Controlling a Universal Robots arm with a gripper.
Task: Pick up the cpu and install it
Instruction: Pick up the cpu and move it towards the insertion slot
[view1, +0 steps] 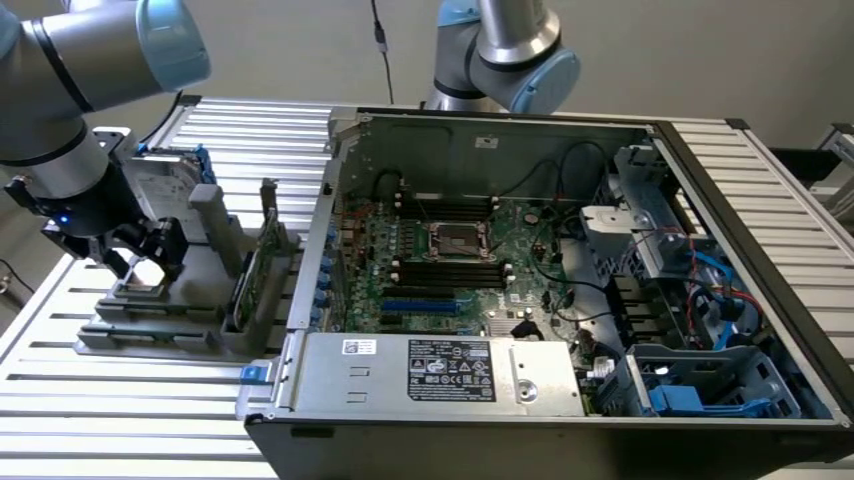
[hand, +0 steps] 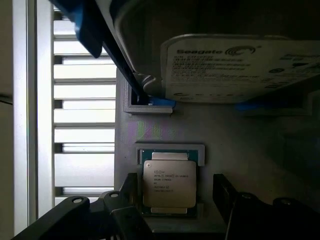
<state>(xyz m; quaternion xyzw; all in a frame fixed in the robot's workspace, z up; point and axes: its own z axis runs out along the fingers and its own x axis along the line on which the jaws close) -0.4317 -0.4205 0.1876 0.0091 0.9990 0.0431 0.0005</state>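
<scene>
At the exterior view's left, above a grey holder on the slatted desk: the tool, jaws spread wide, gripping nothing. Between its fingers, lying in a shallow square pocket of that holder: the cpu, flat, metal top up. Near the pocket, a hard drive with blue brackets. Further right, well apart, an open computer case with a dark socket frame on its motherboard.
</scene>
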